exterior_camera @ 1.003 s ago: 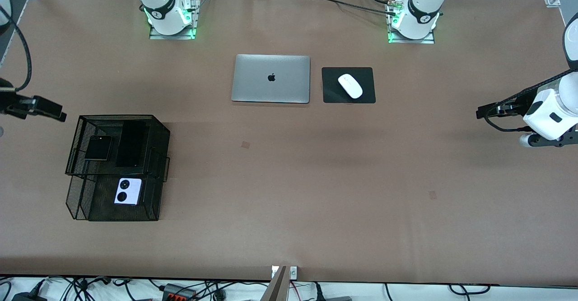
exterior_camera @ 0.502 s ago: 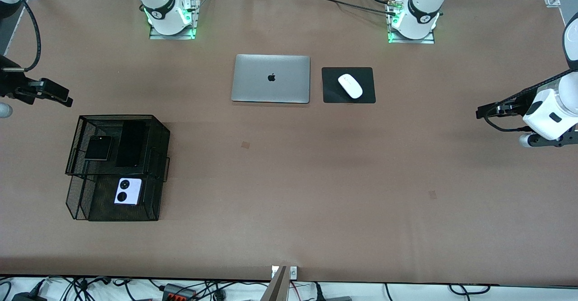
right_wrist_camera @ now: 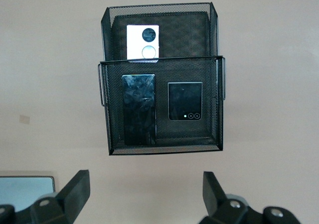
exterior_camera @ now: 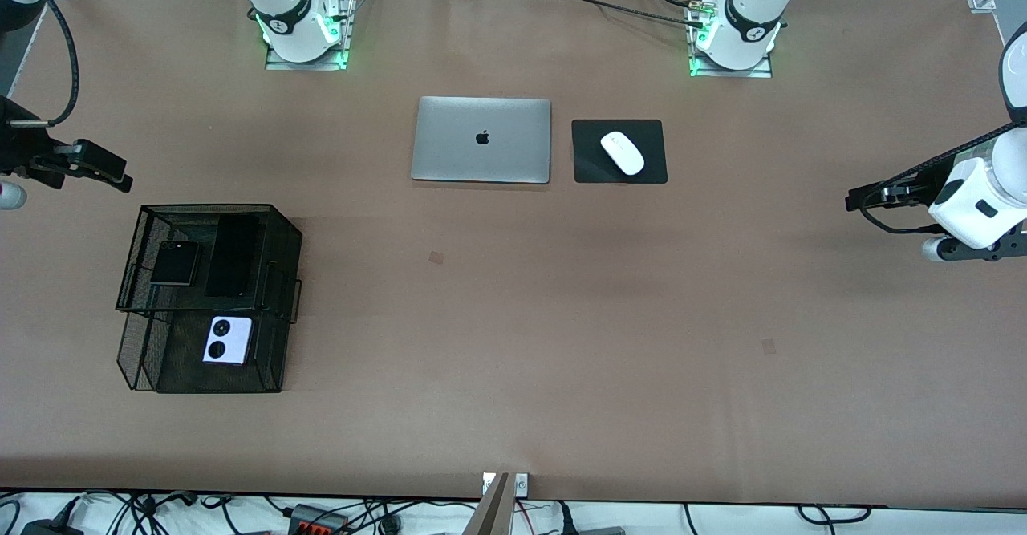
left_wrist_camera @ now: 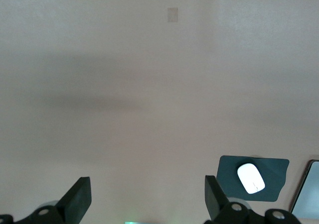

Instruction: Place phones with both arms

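A black mesh two-tier rack (exterior_camera: 285,234) stands toward the right arm's end of the table. Its upper tier holds the small squarish black phone (exterior_camera: 175,263) and the long slim black slab (exterior_camera: 233,254) side by side. The lilac phone (exterior_camera: 227,339) with two black circles lies in the lower tier, nearer the front camera. All three show in the right wrist view: slab (right_wrist_camera: 139,109), small black phone (right_wrist_camera: 185,101), lilac phone (right_wrist_camera: 143,42). My right gripper (right_wrist_camera: 144,191) is open and empty, high above bare table beside the rack (right_wrist_camera: 162,148). My left gripper (left_wrist_camera: 148,199) is open and empty, waiting above the left arm's end of the table.
A closed silver laptop (exterior_camera: 481,139) lies mid-table near the bases. Beside it a white mouse (exterior_camera: 622,152) sits on a black pad (exterior_camera: 590,166). The left wrist view shows the mouse (left_wrist_camera: 250,177) and pad (left_wrist_camera: 276,184).
My right arm's hand has shifted a little toward the bases' edge of the table and slightly inward. The left arm and the phones have not moved.
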Controlling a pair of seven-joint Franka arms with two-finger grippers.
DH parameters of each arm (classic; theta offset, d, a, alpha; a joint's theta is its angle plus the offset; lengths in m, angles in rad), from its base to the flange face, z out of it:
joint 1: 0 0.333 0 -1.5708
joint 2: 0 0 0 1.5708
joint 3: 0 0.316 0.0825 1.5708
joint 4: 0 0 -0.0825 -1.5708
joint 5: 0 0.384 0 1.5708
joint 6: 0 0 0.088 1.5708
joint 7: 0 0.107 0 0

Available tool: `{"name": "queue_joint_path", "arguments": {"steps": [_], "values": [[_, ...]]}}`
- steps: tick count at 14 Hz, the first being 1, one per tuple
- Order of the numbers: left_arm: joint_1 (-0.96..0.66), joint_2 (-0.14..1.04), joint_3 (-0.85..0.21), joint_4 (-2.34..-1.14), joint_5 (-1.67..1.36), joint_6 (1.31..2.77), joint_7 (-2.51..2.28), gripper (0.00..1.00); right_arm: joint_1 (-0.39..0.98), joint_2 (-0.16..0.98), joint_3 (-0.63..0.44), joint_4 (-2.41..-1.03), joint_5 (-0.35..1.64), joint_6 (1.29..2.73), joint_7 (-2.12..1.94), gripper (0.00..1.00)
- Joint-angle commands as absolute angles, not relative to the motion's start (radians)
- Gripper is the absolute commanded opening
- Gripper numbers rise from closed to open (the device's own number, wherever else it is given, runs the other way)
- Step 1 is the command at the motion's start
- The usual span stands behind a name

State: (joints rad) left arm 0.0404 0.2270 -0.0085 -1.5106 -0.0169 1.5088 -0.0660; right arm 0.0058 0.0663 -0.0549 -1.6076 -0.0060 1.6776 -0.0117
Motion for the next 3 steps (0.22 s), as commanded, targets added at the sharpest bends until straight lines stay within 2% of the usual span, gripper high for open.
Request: {"name": "queue_joint_path", "arguments": {"steps": [1, 3], "values": [[0.046, 0.213, -0.014, -1.514, -0.028, 1.499, -0.045, 1.0, 0.002, 0.046, -0.046, -1.612, -0.015, 1.677, -0.025, 1.0], [0.048, 0.213, -0.014, -1.514, -0.029, 1.499, -0.038, 1.0, 0.017, 0.048, -0.046, -1.612, -0.018, 1.666, -0.025, 1.0]]}}
